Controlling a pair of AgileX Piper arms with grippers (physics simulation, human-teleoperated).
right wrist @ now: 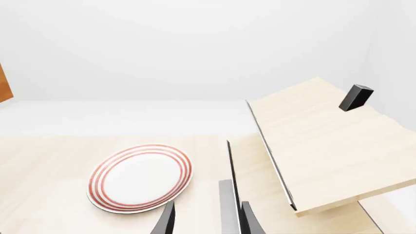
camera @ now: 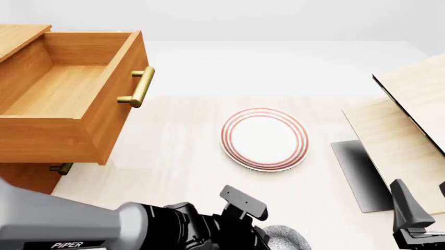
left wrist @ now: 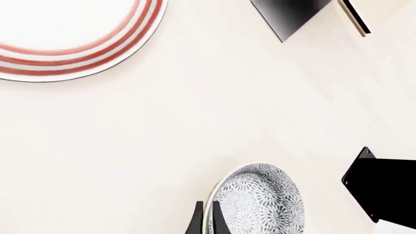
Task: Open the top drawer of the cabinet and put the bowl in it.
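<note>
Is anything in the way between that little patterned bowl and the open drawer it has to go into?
Nothing visible blocks it. The top drawer is pulled out and looks bare inside. The bowl sits at the left pincer, fingers astride its rim. The plate lies off to the right of the drawer.

The left arm enters the front view low on the left, its grey link and black wrist stretched toward the middle of the near edge. Its left end effector [left wrist: 206, 219] shows two dark fingertips [left wrist: 196, 222] set narrowly, one on either side of the rim of the bowl [left wrist: 260, 202], pinching it. The right arm shows only as a black wrist part at the lower right corner of the front view. The right end effector [right wrist: 206, 219] has its fingers spread, with nothing between them.
</note>
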